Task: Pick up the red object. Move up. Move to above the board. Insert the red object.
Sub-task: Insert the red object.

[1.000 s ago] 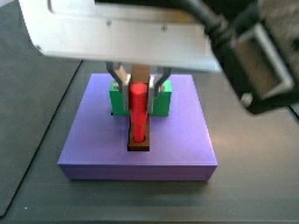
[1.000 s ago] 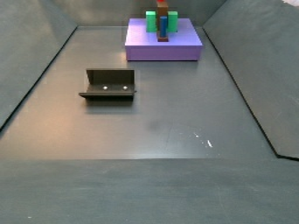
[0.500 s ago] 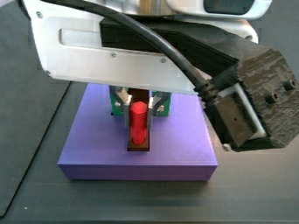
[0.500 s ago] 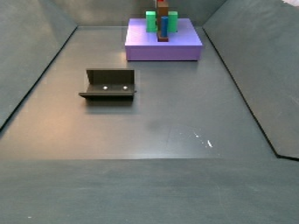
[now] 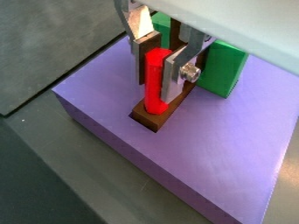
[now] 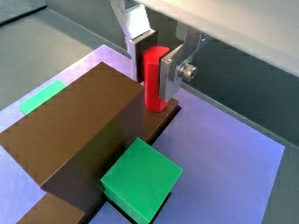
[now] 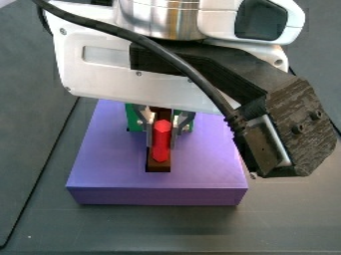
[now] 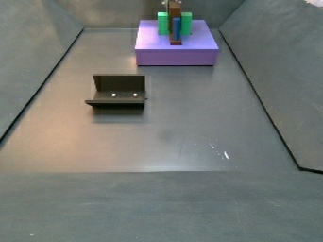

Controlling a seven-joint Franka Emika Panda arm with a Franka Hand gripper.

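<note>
The red peg [image 5: 153, 77] is a plain, bright red hexagonal prism, standing upright with its lower end seated in the end of the brown strip [image 5: 153, 115], which lies along the top of the purple slab [image 5: 222, 149]. In a wrist view the peg [image 6: 153, 79] rises from the strip's [image 6: 82, 131] far end, much shorter than the strip is long. A side view shows the peg [image 7: 160, 142] upright at the strip's [image 7: 159, 167] near end, roughly in the middle of the slab [image 7: 160, 184]. The gripper [image 5: 162, 59] hangs straight over it, and its two silver fingers [image 5: 179, 72] stand on either side of the peg's upper part, the jaws drawn in close; the fingers appear to press against the peg, so it is grasping the red peg. A green block [image 5: 219, 66] sits on the slab just behind the fingers. In a side view the slab [image 8: 177, 52] stands at the far end of the grey floor [image 8: 164, 123], well apart from the dark fixture [image 8: 119, 93].
</note>
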